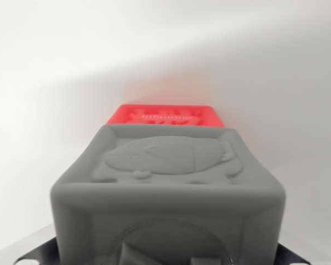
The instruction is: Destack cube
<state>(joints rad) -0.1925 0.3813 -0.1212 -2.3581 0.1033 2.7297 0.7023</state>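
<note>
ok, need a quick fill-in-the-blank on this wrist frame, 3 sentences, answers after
1. The cube nearest the camera is ____ in colour.
2. The cube partly hidden behind it is ____ in colour.
3. The raised design on the near cube's upper face looks like an ____.

Missing words: grey; red; animal

The gripper is partly in view, closed around the grey cube.

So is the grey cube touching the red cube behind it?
Cannot tell. In the wrist view, the grey cube hides the lower part of the red cube, so no contact or gap shows.
</note>
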